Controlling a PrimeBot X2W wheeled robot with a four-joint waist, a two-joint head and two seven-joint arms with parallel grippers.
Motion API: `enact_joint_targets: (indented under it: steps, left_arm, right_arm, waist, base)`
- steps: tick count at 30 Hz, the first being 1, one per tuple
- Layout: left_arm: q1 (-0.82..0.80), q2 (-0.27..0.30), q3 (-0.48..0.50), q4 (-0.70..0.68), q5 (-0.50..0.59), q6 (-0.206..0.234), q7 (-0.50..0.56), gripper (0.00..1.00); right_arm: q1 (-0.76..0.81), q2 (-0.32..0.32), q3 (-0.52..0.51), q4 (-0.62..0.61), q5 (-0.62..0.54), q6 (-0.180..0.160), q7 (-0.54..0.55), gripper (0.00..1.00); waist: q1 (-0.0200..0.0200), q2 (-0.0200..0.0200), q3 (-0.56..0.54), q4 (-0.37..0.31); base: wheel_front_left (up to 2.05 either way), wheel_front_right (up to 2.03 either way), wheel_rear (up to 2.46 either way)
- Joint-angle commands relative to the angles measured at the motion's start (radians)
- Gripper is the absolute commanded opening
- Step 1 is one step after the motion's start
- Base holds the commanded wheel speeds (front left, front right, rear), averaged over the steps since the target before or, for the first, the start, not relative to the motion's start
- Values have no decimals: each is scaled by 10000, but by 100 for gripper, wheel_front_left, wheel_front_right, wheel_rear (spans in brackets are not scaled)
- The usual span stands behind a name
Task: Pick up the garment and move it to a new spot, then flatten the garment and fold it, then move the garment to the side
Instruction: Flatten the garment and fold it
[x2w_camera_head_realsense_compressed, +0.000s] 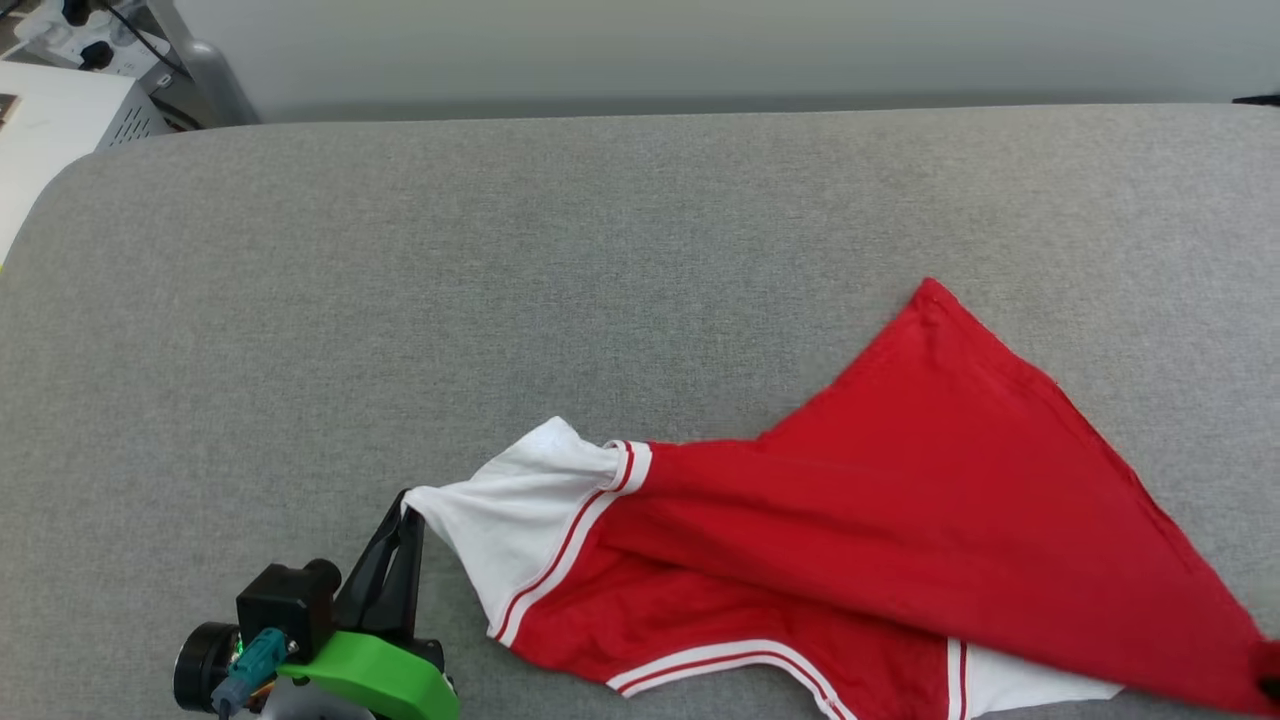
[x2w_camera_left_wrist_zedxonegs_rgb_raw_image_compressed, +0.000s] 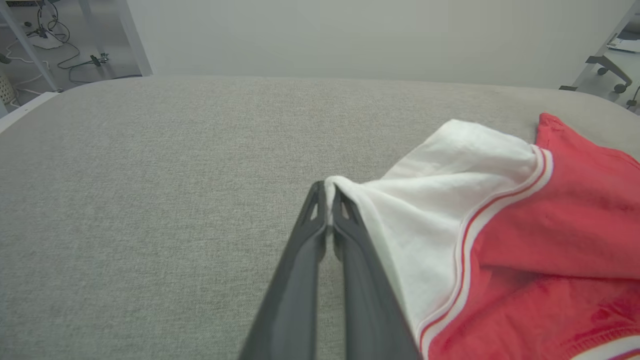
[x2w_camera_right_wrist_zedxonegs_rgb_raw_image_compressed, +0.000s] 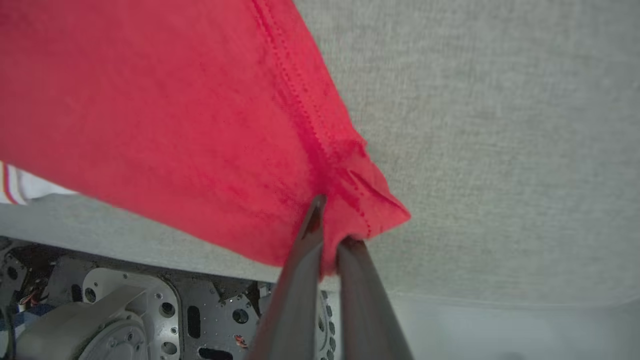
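The garment (x2w_camera_head_realsense_compressed: 900, 500) is a red shirt with white sleeves and striped trim, spread loosely over the right half of the grey table, plain red side up. My left gripper (x2w_camera_head_realsense_compressed: 408, 510) is shut on the tip of a white sleeve (x2w_camera_left_wrist_zedxonegs_rgb_raw_image_compressed: 440, 200) at the shirt's left end; in the left wrist view the gripper (x2w_camera_left_wrist_zedxonegs_rgb_raw_image_compressed: 328, 192) pinches that white cloth. My right gripper (x2w_camera_right_wrist_zedxonegs_rgb_raw_image_compressed: 330, 232) is shut on a red hemmed corner (x2w_camera_right_wrist_zedxonegs_rgb_raw_image_compressed: 370, 200) of the garment, held near the table's front edge. That corner reaches the head view's lower right corner (x2w_camera_head_realsense_compressed: 1262, 665).
The grey fabric-covered table (x2w_camera_head_realsense_compressed: 500, 250) stretches wide to the left and back. A white cabinet with cables (x2w_camera_head_realsense_compressed: 70, 110) stands beyond the far left corner. Below the table's front edge, my own base (x2w_camera_right_wrist_zedxonegs_rgb_raw_image_compressed: 125, 310) shows in the right wrist view.
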Motion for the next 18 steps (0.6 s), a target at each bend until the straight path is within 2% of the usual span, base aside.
enact_joint_targets:
  steps: [1,5,6,7,12,18]
  left_arm:
    - [106,20,21,68,-48,48,-63,0]
    - [94,4,14,163,-68,41,-77,0]
    - [92,3,6,186,-70,35,-80,0]
    - [94,1,-2,211,-73,31,-83,0]
    - [80,-10,-61,259,-70,18,-89,0]
    - [-164,-60,-134,137,27,33,-93,0]
  right_arm:
    - [391,275,-43,25,-40,-7,80,0]
    - [676,791,-123,178,-306,-7,214,0]
    - [598,862,-238,184,-380,-7,158,20]
    - [479,916,-379,150,-468,-7,120,100]
    - [-139,721,-1104,-564,-626,-7,170,100]
    - [-1155,449,-2066,-2175,-748,-7,301,100]
  waist:
    - [0,-1,-11,-49]
    - [0,-1,42,-44]
    - [0,-1,28,-46]
    - [0,-1,11,-52]
    - [0,-1,-58,-33]
    - [0,-1,210,218]
  base:
    - [0,0,0]
    - [0,0,0]
    - [0,0,0]
    - [0,0,0]
    - [0,0,0]
    - [0,0,0]
